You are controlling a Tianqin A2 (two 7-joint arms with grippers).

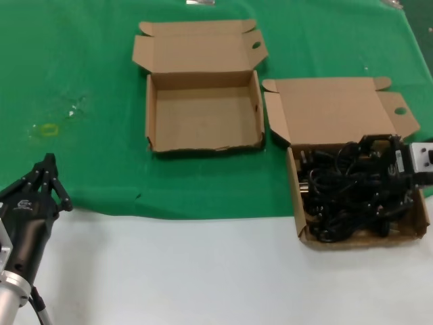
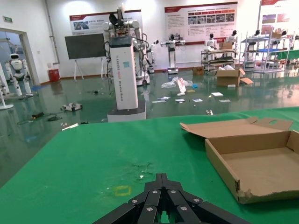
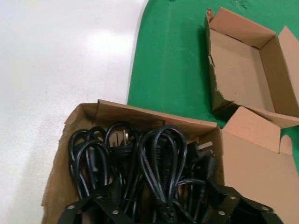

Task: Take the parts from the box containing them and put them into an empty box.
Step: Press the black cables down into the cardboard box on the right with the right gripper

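Just right gripper (image 1: 379,166) over power cords (image 1: 345,193), open.

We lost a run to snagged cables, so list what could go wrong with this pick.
1. The power cords lie looped through one another in the full box, so the right claw above them may lift several at once or drag the box.
2. The empty box has a torn front wall, which trailing cords could catch on.
3. The left claw is parked at the near left, too far off to steady either box.
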